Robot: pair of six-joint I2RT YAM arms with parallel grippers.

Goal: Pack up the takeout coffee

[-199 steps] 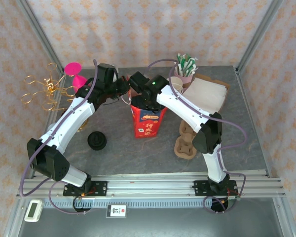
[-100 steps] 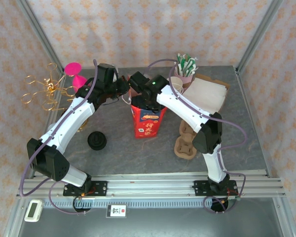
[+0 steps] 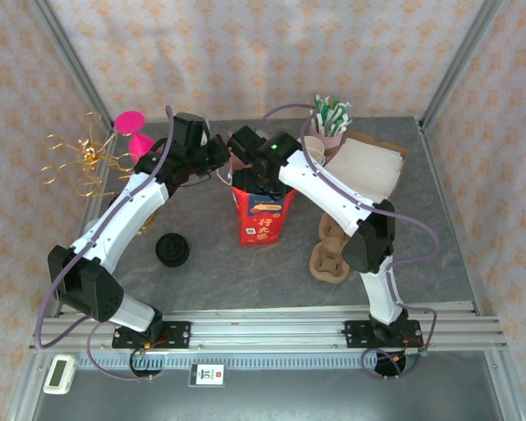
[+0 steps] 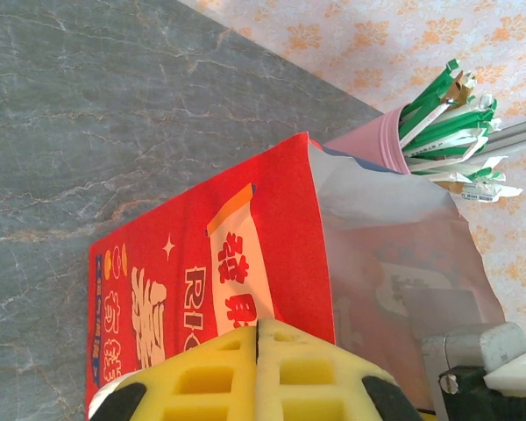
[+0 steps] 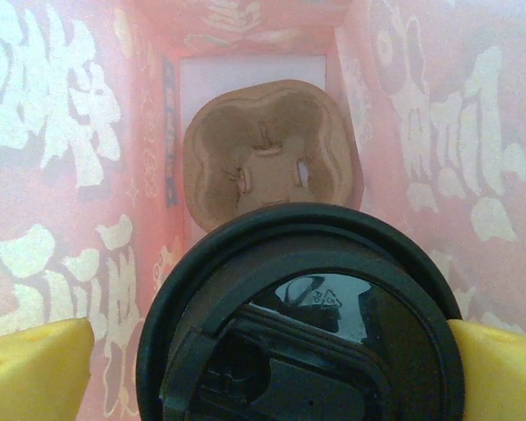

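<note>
Grey marbled table (image 3: pixel 245 272) before me. A red paper bag (image 3: pixel 263 219) stands upright at its centre. A black lid (image 3: pixel 172 250) lies to my left, brown pulp cup carriers (image 3: pixel 330 259) to my right. At the back right, a pink cup (image 3: pixel 329 140) of green-wrapped sticks stands beside a brown paper bag (image 3: pixel 368 167) lying flat.

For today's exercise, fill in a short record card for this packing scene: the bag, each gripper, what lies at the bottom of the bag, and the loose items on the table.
bag: red bag, upright mid-table, mouth open
left gripper: shut, beside the bag's rim
right gripper: open around the coffee cup, black lid on, inside the bag's mouth
bag bottom: brown cup carrier, below the cup
loose items: black lid left of the bag; spare carriers right of it; pink cup of green-wrapped sticks at the back
</note>
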